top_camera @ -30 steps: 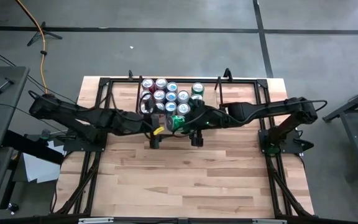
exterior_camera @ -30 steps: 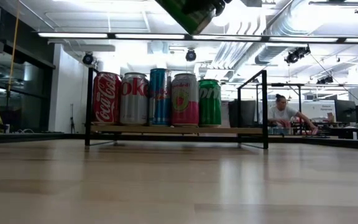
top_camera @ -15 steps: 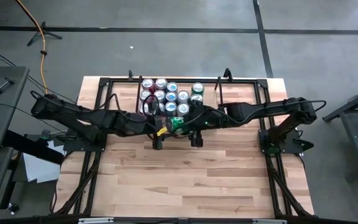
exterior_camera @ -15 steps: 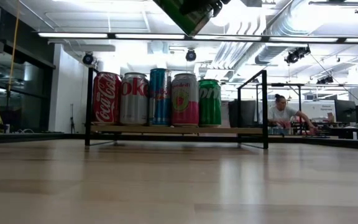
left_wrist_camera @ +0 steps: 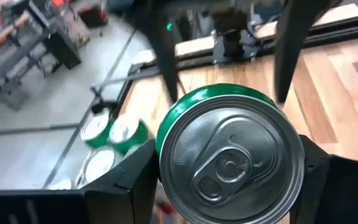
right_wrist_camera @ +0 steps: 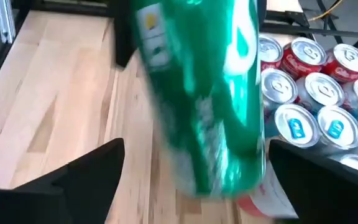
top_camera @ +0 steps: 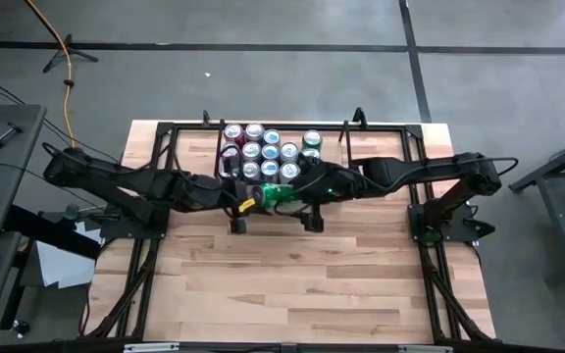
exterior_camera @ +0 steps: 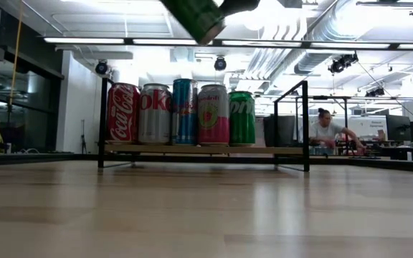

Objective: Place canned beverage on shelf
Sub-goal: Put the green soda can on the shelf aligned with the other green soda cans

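Clamps the left claw (left_wrist_camera: 225,186) on the green can (left_wrist_camera: 229,149), 1 finger on each side of the wall, lid end facing the wrist. Carries it in the air, tilted, above the bench (exterior_camera: 206,208) and just in front of the shelf (exterior_camera: 305,122), touching neither. Leaves the right claw (right_wrist_camera: 197,171) spread wide on either side of the same can, both fingers apparently clear of the wall. Reads as a hand-over, with the weight on the left side alone.

To do this step well:

- Hold the left grip firm and steady.
- Draw the right claw straight back from the can without brushing it.
- Turn the can upright before lowering, given the present tilt.
- Aim for the bare stretch of wood base that shows in the low view between the standing cans (exterior_camera: 185,113) and the corner post, not over the row.
- Come in above the top rod, then go down vertically.
- Avoid nudging the thin black rods or the nearest upright can, a likely way to topple the row.
- Set the can's base flat on the wood and part the fingers only after seating it.
- Lift clear straight up.
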Tool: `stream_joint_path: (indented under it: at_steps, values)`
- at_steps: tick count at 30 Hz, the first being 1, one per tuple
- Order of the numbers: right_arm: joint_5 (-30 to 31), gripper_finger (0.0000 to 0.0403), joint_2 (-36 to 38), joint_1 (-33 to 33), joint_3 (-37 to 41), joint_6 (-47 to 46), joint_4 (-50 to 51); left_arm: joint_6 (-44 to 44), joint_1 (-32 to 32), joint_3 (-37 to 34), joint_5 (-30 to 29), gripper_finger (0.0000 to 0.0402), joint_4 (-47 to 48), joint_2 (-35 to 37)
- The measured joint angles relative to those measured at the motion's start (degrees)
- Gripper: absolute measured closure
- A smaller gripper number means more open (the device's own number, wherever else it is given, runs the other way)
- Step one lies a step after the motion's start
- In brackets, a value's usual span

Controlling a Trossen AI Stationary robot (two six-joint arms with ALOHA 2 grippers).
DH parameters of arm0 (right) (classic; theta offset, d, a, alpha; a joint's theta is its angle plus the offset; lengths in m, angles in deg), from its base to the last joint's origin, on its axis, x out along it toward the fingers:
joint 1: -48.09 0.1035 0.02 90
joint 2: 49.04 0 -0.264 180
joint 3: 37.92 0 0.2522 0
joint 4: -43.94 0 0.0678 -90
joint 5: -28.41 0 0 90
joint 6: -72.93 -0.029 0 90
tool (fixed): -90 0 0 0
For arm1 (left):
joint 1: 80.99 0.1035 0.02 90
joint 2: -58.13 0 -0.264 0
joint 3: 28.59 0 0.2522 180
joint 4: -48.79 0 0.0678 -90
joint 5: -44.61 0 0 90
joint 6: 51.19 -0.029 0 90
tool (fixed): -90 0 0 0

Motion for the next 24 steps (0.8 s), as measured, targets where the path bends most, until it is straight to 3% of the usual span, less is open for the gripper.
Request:
stream_joint_path:
  at_steps: [6, 15, 19, 24]
  values:
    - [2.3, 0.0040, 0.1, 0.0, -4.4, 0.2, 9.0, 11.8, -1.1, 0.0, 2.5, 0.0226, 11.7, 3.2]
    - [4.8, 0.0040, 0.3, -0.1, -4.7, -5.0, 18.9, 40.6, -5.9, 0.1, 23.6, 0.0226, 35.0, -1.7]
    - [6.6, 0.0039, 0.3, -0.1, -4.6, -5.0, 17.8, 43.8, -7.5, 0.1, 22.8, 0.0226, 40.9, -7.7]
    - [7.4, 0.0038, 0.3, -0.1, -4.6, -3.7, 17.0, 45.8, -7.6, 0.1, 17.6, 0.0226, 40.1, -14.4]
